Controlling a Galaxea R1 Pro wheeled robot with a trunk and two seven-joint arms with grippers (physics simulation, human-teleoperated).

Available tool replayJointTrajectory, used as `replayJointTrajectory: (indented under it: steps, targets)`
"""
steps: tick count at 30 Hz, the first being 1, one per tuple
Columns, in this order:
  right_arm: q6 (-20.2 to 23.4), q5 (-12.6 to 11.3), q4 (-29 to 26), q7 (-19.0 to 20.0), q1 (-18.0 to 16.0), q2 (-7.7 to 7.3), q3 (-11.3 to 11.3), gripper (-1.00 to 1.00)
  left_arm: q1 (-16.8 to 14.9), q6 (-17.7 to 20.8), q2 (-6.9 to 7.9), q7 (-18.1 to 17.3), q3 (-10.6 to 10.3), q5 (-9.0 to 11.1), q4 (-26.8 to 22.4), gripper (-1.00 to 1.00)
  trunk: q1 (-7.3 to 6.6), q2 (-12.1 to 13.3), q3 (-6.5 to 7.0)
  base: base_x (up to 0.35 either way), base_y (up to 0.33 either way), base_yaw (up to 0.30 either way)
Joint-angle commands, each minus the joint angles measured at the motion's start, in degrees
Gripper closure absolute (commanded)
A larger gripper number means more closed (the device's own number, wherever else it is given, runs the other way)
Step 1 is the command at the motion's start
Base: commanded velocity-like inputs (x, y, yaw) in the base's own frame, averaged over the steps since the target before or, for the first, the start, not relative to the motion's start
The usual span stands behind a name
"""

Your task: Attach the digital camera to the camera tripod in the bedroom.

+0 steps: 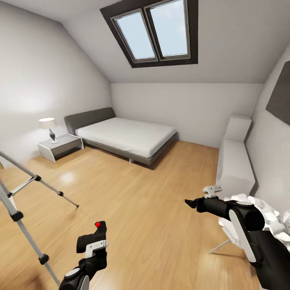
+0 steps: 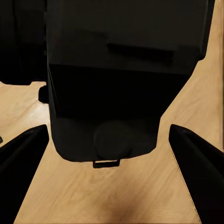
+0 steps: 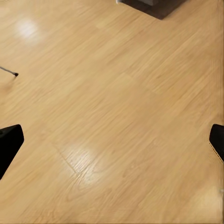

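The left claw [image 1: 93,237] pinches the camera [image 1: 96,235], a small matte-black, boxy body with a bright red round button on top, held low over the glossy light wood floor [image 1: 141,209]. The right claw [image 1: 192,203] hangs spread and empty. The tripod [image 1: 24,193], with slim silver-grey metal legs and black joints, stands just left of the camera.

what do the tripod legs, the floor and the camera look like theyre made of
Camera tripod: legs look like brushed silver metal with pale highlights; joints and feet look like matte black plastic or rubber.
Floor: light wood planks, grain lines visible, semi-gloss judging by soft reflected patches.
Digital camera, in the left gripper: matte black, likely plastic, with a glossy red button.
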Motion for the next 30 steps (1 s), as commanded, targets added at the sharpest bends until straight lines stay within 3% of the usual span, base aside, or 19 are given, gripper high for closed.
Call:
replayJointTrajectory:
  steps: [1,9,13,15,18,30]
  targets:
    - [0.3,-0.4,0.0,-0.2,-0.1,-0.04,0.1,-1.00,0.0,0.3,-0.04,0.4,0.0,0.6,-0.1,1.00,0.03,0.0,-0.06,0.314,-0.029,-0.132]
    - [-0.4,-0.4,0.0,0.0,0.1,-0.07,0.3,-1.00,-0.6,2.3,-0.09,0.4,0.2,2.2,0.1,1.00,0.03,0.0,-0.06,0.324,-0.063,-0.050]
    - [-0.7,-0.4,-0.1,0.1,0.3,-0.17,0.2,-1.00,-1.1,5.9,-0.15,0.4,0.1,5.1,-0.7,1.00,0.03,0.0,-0.06,0.328,-0.079,-0.013]
    - [-0.9,-0.4,-0.1,0.1,0.3,-0.03,0.2,-1.00,-1.6,7.9,-0.08,0.5,0.1,8.5,-1.1,1.00,0.03,0.0,-0.06,0.329,-0.074,-0.004]
    - [-0.9,-0.4,-0.1,0.1,0.4,0.00,0.2,-1.00,-1.8,8.4,-0.09,0.7,0.2,9.8,-1.1,1.00,0.03,0.0,-0.06,0.330,-0.044,-0.002]
    - [-1.0,-0.4,-0.1,0.1,0.4,0.03,0.3,-1.00,-2.0,8.8,0.21,1.4,0.4,11.1,-0.8,1.00,0.03,0.0,-0.06,0.333,-0.009,0.000]
